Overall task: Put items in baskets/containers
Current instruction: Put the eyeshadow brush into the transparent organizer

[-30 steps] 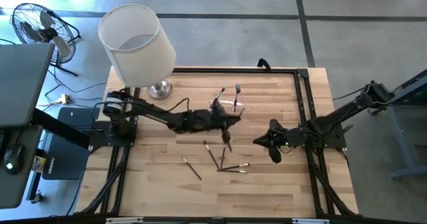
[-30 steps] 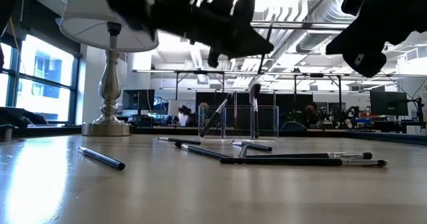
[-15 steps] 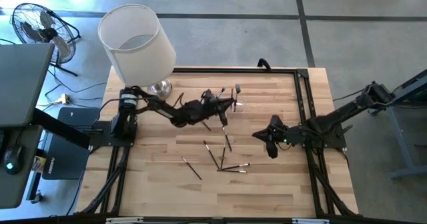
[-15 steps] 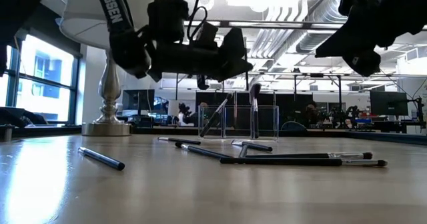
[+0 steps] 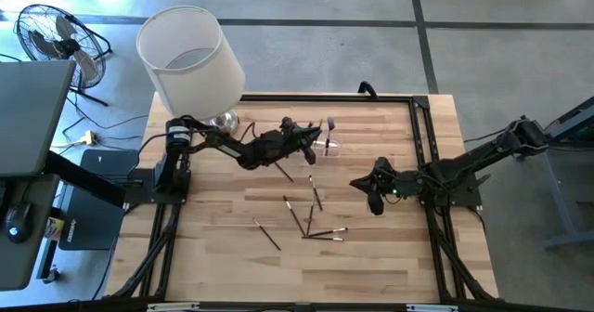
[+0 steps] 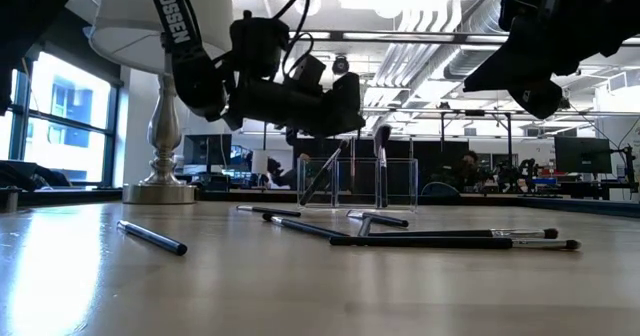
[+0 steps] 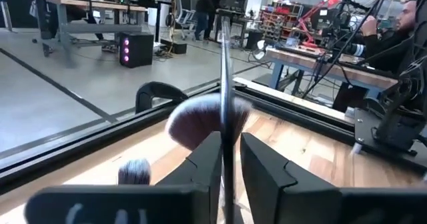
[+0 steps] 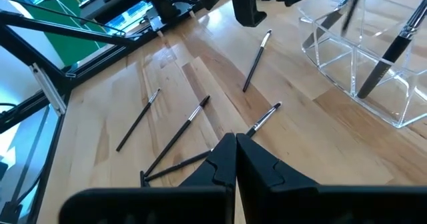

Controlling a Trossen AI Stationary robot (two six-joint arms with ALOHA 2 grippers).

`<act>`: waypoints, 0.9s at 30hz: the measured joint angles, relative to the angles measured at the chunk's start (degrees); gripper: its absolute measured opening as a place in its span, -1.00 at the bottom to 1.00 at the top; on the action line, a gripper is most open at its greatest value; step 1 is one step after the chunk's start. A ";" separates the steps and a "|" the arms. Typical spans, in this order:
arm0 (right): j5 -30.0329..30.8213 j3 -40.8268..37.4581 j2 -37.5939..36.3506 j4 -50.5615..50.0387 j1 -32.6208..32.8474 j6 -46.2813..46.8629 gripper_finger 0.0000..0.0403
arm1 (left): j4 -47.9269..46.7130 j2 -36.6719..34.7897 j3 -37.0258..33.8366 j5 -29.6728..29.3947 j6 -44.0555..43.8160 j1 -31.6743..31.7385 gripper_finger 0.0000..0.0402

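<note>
A clear plastic holder stands on the wooden table's far middle with two brushes in it: one leans and one stands upright with a fluffy head. My left gripper hangs level just left of the holder, slightly open. A slim dark brush stands upright between its fingers. Several more brushes lie flat on the table nearer the front. My right gripper is shut and empty, hovering right of those brushes. My left gripper reaches in level from the table's left, its fingers across the upright brush handle. The handle lies against the inner face of one finger, and a narrow gap shows before the other finger. Whether the fingers still bear the brush I cannot tell.
A table lamp with a big white shade and silver base stands at the far left corner. A black frame rail runs along the table's far and right edges. Bare wood lies along the near edge.
My left gripper has carried the brush up from over the loose brushes toward the table's far edge, to the holder's left side. It then sank a little. It has tipped from pointing slightly downward to level, so the brush now stands upright.
</note>
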 joint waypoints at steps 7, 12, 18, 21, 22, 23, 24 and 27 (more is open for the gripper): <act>0.21 0.00 0.00 0.02 0.00 0.04 -1.00 | 0.08 0.00 0.00 0.05 -0.04 -0.11 -0.69; -0.20 0.00 0.00 0.02 0.00 0.88 -1.00 | 2.57 0.00 0.77 2.71 -0.06 -0.45 -0.69; -1.23 0.00 0.00 0.00 0.04 0.88 -1.00 | 1.96 -3.45 4.71 2.01 6.13 -4.28 -0.68; -1.93 0.02 0.00 0.02 0.07 0.88 -1.00 | -1.74 -5.87 6.79 1.32 13.12 -6.84 -0.68; -2.37 0.02 0.00 0.01 0.07 0.88 -1.00 | -3.86 -6.98 7.53 0.93 14.68 -7.77 -0.68; -2.84 0.02 0.00 0.01 0.07 0.88 -1.00 | -6.65 -7.84 8.54 0.18 15.38 -8.76 -0.68; -3.01 0.02 0.00 0.02 0.07 0.88 -1.00 | -10.26 -8.75 9.39 -0.52 15.49 -9.75 -0.68; -3.18 0.02 0.00 0.00 0.09 0.88 -1.00 | -24.62 -10.61 12.31 -3.63 14.36 -12.68 -0.68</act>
